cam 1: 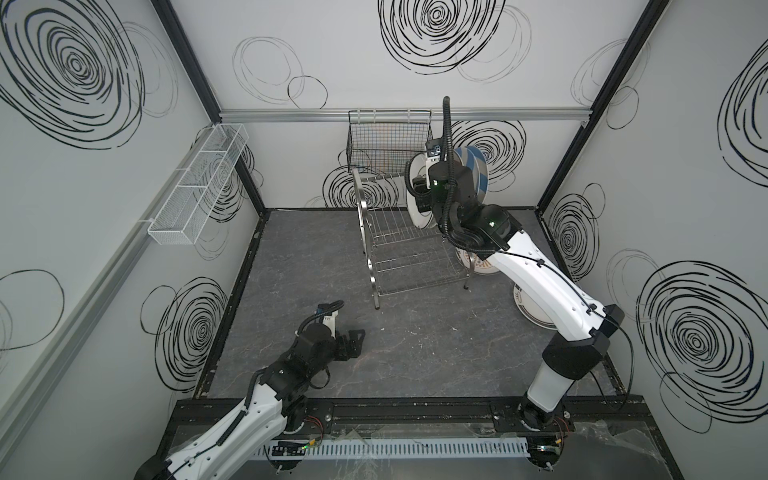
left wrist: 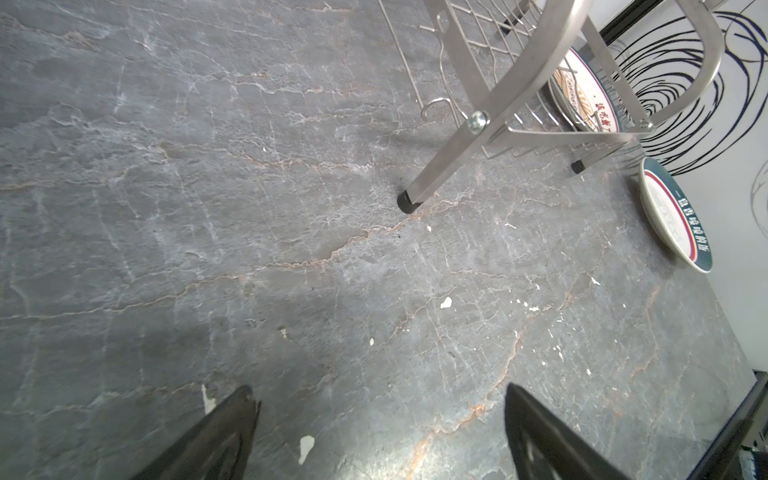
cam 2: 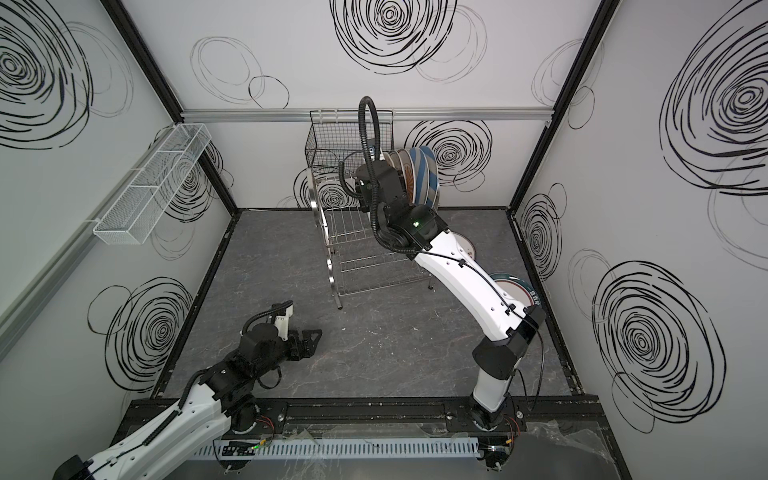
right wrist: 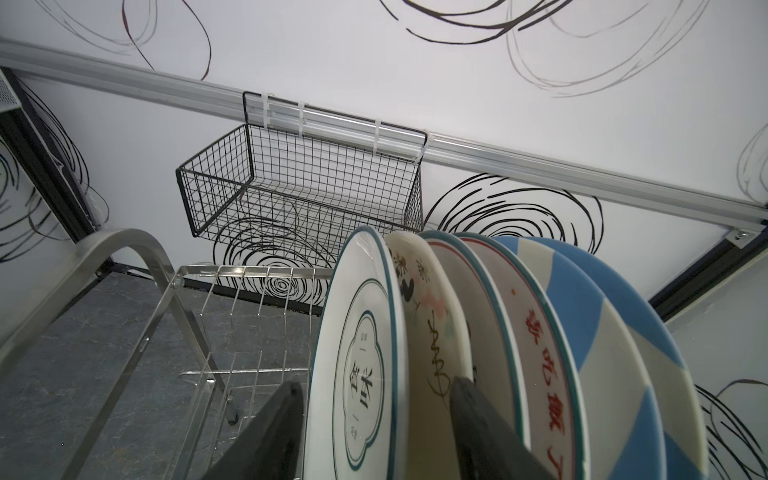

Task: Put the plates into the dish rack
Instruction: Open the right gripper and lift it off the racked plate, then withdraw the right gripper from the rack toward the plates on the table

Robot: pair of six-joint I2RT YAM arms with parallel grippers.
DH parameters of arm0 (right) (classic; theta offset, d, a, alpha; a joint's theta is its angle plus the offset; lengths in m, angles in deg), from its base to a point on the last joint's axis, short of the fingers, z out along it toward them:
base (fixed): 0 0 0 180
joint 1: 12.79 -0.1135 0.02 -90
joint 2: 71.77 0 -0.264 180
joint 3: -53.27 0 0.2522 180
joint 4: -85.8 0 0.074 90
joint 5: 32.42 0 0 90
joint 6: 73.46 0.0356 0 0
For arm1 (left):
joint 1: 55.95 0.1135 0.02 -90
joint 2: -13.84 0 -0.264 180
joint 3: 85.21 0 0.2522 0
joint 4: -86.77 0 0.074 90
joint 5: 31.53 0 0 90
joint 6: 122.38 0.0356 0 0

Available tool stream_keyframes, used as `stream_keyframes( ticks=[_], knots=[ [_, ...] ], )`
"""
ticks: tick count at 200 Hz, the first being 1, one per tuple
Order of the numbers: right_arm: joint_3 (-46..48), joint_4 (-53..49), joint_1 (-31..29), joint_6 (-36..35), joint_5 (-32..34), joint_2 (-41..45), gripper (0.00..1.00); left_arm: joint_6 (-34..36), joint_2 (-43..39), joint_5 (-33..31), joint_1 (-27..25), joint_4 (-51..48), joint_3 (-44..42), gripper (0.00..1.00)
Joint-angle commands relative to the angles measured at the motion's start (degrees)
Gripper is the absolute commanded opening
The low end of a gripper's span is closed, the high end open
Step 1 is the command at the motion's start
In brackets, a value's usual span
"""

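The dish rack (cam 1: 399, 249) (right wrist: 249, 332) stands at the back of the table. Several plates stand upright in its top tier, blue-and-white striped ones (cam 1: 473, 166) (right wrist: 602, 332) at the far right end. My right gripper (right wrist: 376, 382) is open astride the leftmost one, a white plate with a green rim (right wrist: 361, 353); one finger is to its left, the other in front of the floral plate (right wrist: 424, 324). Two plates lie on the table right of the rack: a sunburst one (cam 1: 478, 266) and a green-rimmed one (cam 2: 511, 286) (left wrist: 675, 216). My left gripper (cam 1: 357, 336) (left wrist: 380, 390) hangs open and empty above the front left.
A black wire basket (cam 1: 388, 141) (right wrist: 299, 187) hangs on the back wall just behind the rack. A long white mesh tray (cam 1: 195, 187) is fixed to the left wall. The right arm reaches over the plates on the table.
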Motion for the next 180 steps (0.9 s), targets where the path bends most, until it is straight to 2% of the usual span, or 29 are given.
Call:
stream_keyframes(
  ticks=[1, 25, 42, 89, 128, 151, 180],
  knots=[
    [-1.8, -1.6, -0.5, -0.5, 0.2, 2.5, 0.67, 0.8, 0.0, -0.5, -0.3, 2.4, 0.2, 0.96],
    [-0.5, -2.3, -1.1, -0.4, -1.7, 5.5, 0.73, 0.8, -0.2, -0.7, -0.3, 2.3, 0.2, 0.96],
    [4.5, -2.7, -1.6, 0.3, -2.9, 10.0, 0.75, 0.7, -0.3, -0.6, -0.3, 2.2, 0.1, 0.96],
    [28.7, -3.4, -2.6, 5.7, -6.4, 29.0, 0.77, 0.8, -1.2, -0.6, -0.2, 2.1, 0.0, 0.96],
    [46.1, -9.6, -1.9, 14.8, -7.7, 37.4, 0.79, 0.9, -2.6, -0.4, -0.2, 2.1, -0.2, 0.96],
    [57.3, -11.1, 1.0, 20.9, -10.5, 40.8, 0.79, 0.9, -3.3, -0.5, -0.3, 2.0, -0.4, 0.96],
    [68.8, -7.7, 9.3, 24.1, -16.3, 42.7, 0.79, 0.9, -3.5, -0.5, -0.3, 2.0, -0.4, 0.96]
  ],
)
